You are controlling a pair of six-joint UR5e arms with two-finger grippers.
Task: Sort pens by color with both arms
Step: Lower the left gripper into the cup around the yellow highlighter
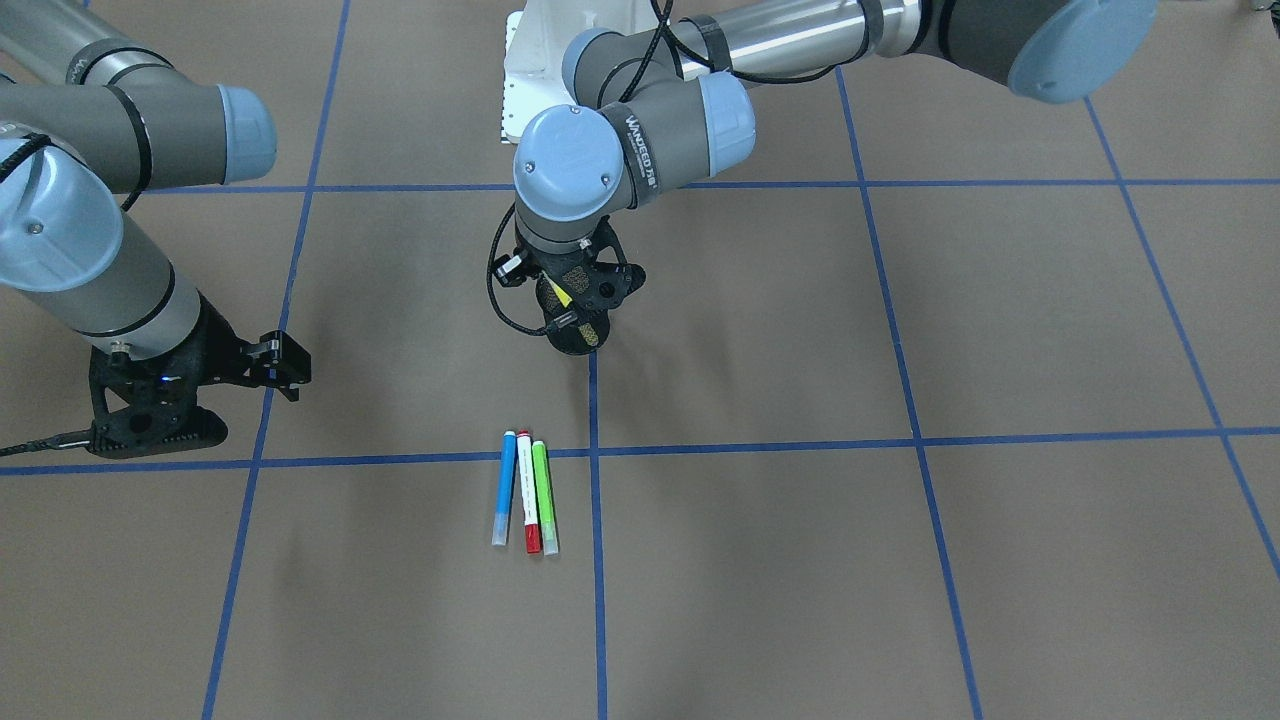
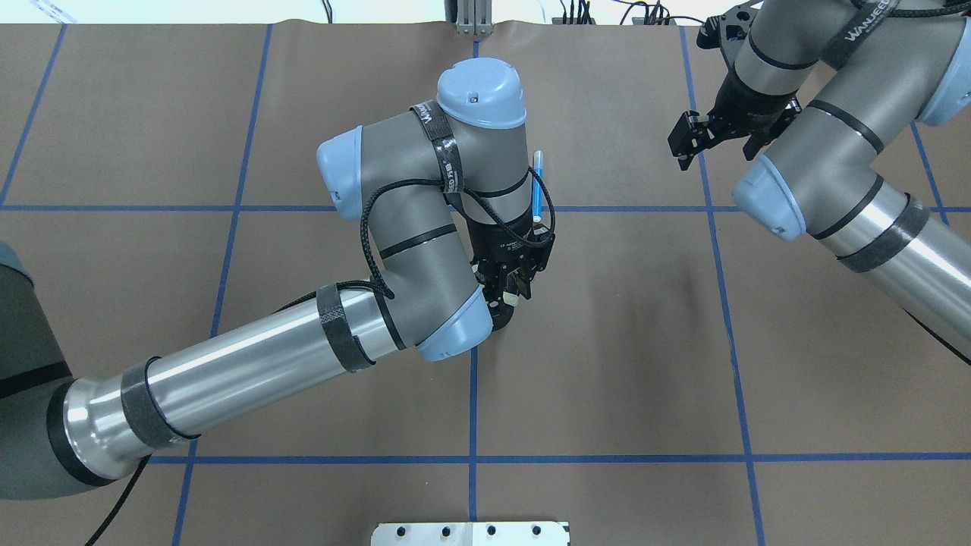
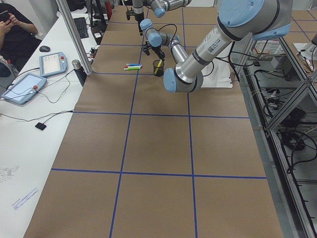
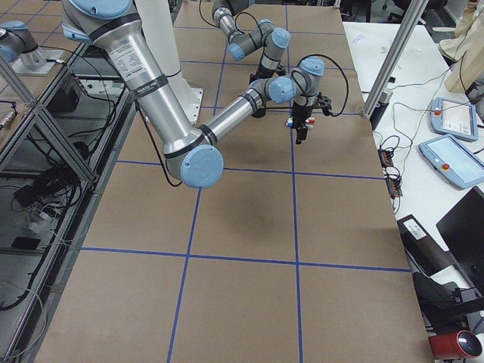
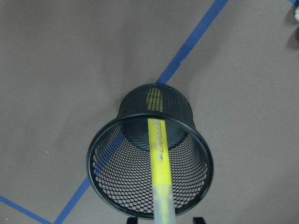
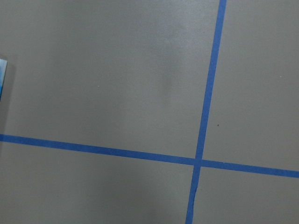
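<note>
Pens blue point(image 1: 505, 487), red-capped point(image 1: 527, 492) and green point(image 1: 544, 497) lie side by side. Yellow point(image 5: 159, 154) leans in cup point(image 5: 112, 172), probably last; left gripper point(image 5: 166, 219) splayed around it, right gripper point(image 1: 283, 365) splayed, empty.

Yellow pen point(image 5: 159, 154) in black mesh cup point(image 5: 114, 184); blue pen point(image 1: 505, 487), red-capped white pen point(image 1: 527, 495), green pen point(image 1: 543, 490) on blue-gridded brown table point(image 1: 900, 600).

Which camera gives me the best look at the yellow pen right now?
Left wrist: the yellow pen leans inside the mesh cup. Front-facing shows a sliver; exterior left, a speck; elsewhere it's hidden or unclear.
</note>
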